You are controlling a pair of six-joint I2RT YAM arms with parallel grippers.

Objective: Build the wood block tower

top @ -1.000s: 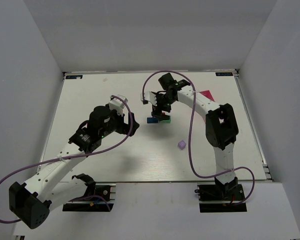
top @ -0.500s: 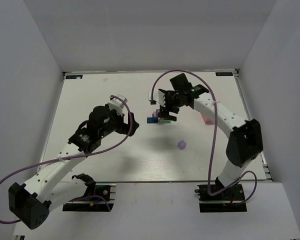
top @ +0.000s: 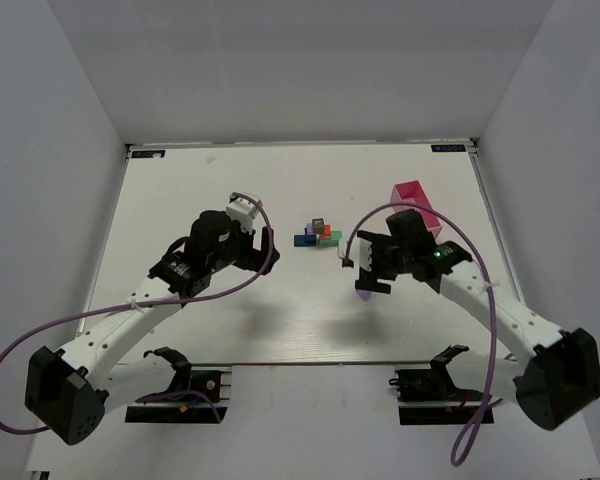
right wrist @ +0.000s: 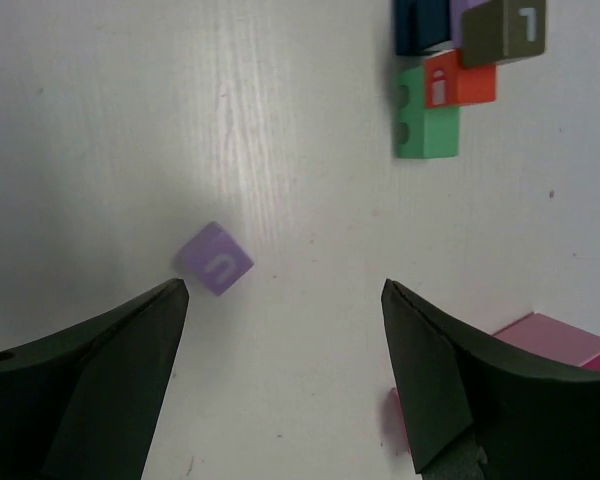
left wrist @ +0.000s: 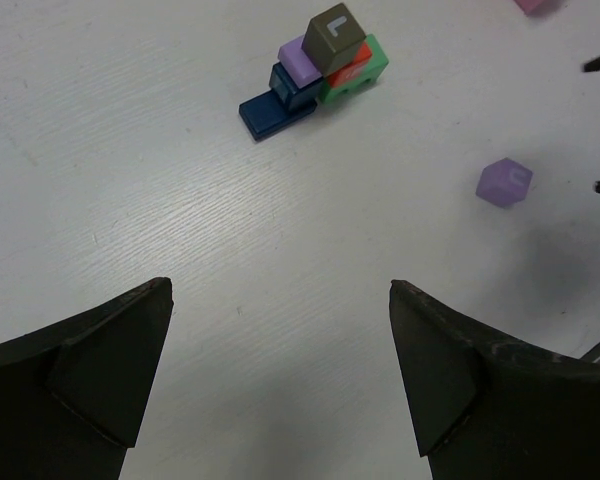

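**Right arm leaves the stack and rises toward the loose lilac block**

Seen from above, the right arm has swung away from the wood block tower (top: 320, 233), where it hovered a second ago. It has come back toward the near right of the table. The right gripper (right wrist: 282, 295) now hangs over the white tabletop with its jaws spread wide and nothing between them.

Its wrist camera shows the lilac cube (right wrist: 213, 259) lying alone, just beyond the tip of one finger and not yet between the two. The pink tray (top: 415, 200) sits to the far right, empty as far as I can tell.

The tower stands mid-table, a little toward the far side. A dark block (left wrist: 335, 35) marked with a letter sits on top, over red and green pieces. A purple piece and blue ones are pressed against its left side.

The left gripper (left wrist: 278, 290) waits to the left of the stack — fully open, holding nothing.

My reading is that the dark block has just been placed and the lilac cube is the next pick. The gripper would need to shift sideways to centre on it before closing — otherwise a finger may nudge it away.
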